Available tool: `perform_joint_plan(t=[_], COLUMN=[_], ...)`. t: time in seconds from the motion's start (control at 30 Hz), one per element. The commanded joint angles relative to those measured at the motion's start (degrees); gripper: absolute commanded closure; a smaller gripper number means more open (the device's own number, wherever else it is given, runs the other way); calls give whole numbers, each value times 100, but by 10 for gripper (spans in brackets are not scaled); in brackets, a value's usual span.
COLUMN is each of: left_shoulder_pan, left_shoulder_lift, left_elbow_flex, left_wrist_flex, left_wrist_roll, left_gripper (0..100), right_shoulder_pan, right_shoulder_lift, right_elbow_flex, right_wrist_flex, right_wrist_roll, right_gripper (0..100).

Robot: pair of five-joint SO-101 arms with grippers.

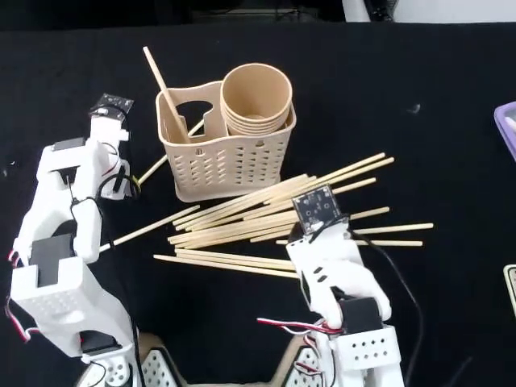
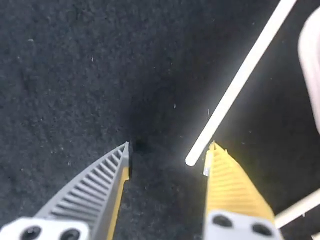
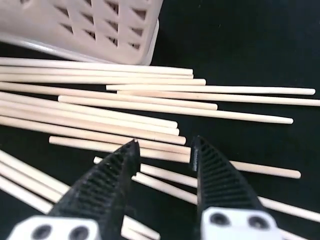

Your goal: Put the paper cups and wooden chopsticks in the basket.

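The beige basket (image 1: 230, 165) stands at the back, with stacked paper cups (image 1: 256, 97) in one compartment and one chopstick (image 1: 165, 90) leaning in the other. A heap of wooden chopsticks (image 1: 266, 216) lies in front of it. My right gripper (image 3: 162, 145) hangs open just above these chopsticks (image 3: 125, 107), near the basket wall (image 3: 80, 30). My left gripper (image 2: 169, 150) is open low over the cloth, left of the basket. The end of a single chopstick (image 2: 240, 80) lies by its yellow finger (image 2: 227, 180). That stick (image 1: 153, 168) runs toward the basket.
Black cloth covers the table. A purple object (image 1: 506, 121) sits at the far right edge, and another pale item (image 1: 510, 282) lies below it. One more chopstick (image 1: 145, 229) lies apart, left of the heap. Both arm bases stand at the front edge.
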Motion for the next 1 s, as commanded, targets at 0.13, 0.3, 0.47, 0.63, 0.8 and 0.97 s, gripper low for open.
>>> perform_joint_plan(t=[0.13, 0.3, 0.47, 0.63, 0.8, 0.97], left_shoulder_pan=[-66, -119, -75, 22, 127, 479], left_shoulder_lift=[-88, 18, 44, 44, 18, 26], left_elbow_flex=[-743, -840, -796, -804, -681, -884], left_wrist_flex=[-26, -62, -62, -18, 369, 712], left_wrist_roll=[132, 721, 1099, 1846, 3147, 1837], left_gripper=[755, 755, 755, 755, 755, 755], right_shoulder_pan=[-220, -211, -211, -211, -211, -211], right_shoulder_lift=[-84, -84, -84, -84, -84, -84], right_elbow_flex=[4, 13, 13, 13, 13, 13], right_wrist_flex=[35, 35, 35, 35, 35, 35], right_wrist_roll=[-26, -26, -26, -26, -26, -26], right_gripper=[829, 829, 829, 829, 829, 829])
